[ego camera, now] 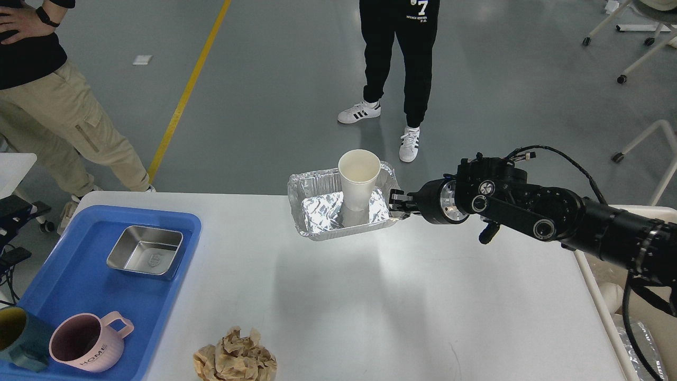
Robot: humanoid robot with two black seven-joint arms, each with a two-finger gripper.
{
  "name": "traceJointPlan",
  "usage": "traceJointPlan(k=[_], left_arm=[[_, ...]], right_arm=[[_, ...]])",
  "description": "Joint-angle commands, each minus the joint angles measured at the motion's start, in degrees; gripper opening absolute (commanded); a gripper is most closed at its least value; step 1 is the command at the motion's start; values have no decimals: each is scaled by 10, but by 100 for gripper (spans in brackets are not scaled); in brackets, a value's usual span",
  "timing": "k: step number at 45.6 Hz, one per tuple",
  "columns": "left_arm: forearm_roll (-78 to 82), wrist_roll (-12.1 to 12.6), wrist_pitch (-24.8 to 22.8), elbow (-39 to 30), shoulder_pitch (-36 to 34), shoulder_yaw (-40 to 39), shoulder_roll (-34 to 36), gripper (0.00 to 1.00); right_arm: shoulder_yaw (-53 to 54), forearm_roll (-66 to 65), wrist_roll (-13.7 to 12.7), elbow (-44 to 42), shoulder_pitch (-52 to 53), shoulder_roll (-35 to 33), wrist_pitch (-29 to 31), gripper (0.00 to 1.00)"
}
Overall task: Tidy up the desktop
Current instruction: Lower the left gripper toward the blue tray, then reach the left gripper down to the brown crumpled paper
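The white desktop (370, 296) fills the lower view. My right gripper (395, 205) reaches in from the right and is shut on the right rim of a foil tray (317, 214), holding it lifted above the table near the far edge. A white paper cup (358, 182) stands upright inside the foil tray. A crumpled brown paper ball (235, 359) lies at the front edge of the desktop. My left gripper is partly in view at the left edge.
A blue tray (79, 286) at the left holds a steel dish (145, 257), a pink mug (87, 343) and a dark teal mug (16, 338). A beige bin (613, 301) stands beside the table's right edge. Two people stand beyond the table.
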Motion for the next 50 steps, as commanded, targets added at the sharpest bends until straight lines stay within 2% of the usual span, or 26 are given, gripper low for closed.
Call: traceJointPlan(k=[1, 6, 18, 27, 33, 44, 47, 50], left_arm=[[119, 0, -34, 26, -3, -1, -16, 97], [235, -4, -76, 40, -14, -2, -33, 97], [512, -53, -153, 50, -66, -1, -75, 97], [686, -88, -258, 49, -131, -1, -113, 97], [747, -92, -330, 46, -183, 0, -159, 97], [757, -92, -502, 35, -303, 36, -249, 97], [757, -92, -529, 37, -332, 59, -270, 97], [757, -92, -532, 36, -350, 92, -293, 97]], right_arm=[[0, 0, 0, 0, 4, 3, 0, 0], [0, 0, 0, 0, 4, 3, 0, 0], [1, -1, 0, 2, 3, 3, -1, 0], [3, -1, 0, 3, 4, 3, -1, 0], [3, -1, 1, 3, 4, 3, -1, 0], [2, -1, 0, 3, 4, 3, -1, 0], [2, -1, 0, 3, 4, 3, -1, 0], [3, -1, 0, 3, 4, 3, -1, 0]])
